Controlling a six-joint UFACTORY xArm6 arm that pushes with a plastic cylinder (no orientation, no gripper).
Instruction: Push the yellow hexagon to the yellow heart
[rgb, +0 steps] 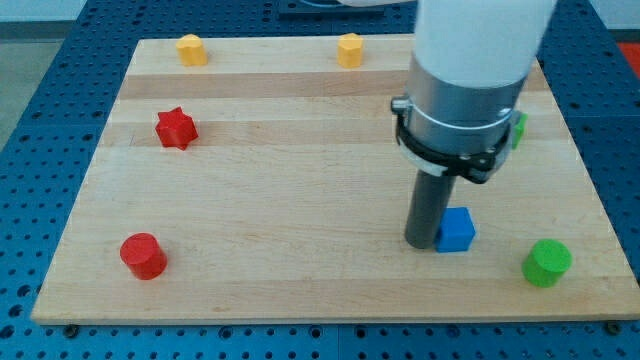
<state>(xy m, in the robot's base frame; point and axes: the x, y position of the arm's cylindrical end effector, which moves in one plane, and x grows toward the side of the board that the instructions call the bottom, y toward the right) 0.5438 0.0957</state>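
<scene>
rod upright | my tip (421, 243) touching blue block (456, 230), its left side | no fingers on rig

You see a bright, evenly lit, sharp picture with soft short shadows under the blocks, mild glare on the pale wooden board (300, 200), and slight blur on the near white arm (480, 40).

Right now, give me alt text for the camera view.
My tip rests beside the blue block, far from the yellow hexagon and yellow heart at the view's top. A red star, red cylinder and green cylinder also sit on the wooden board.
</scene>
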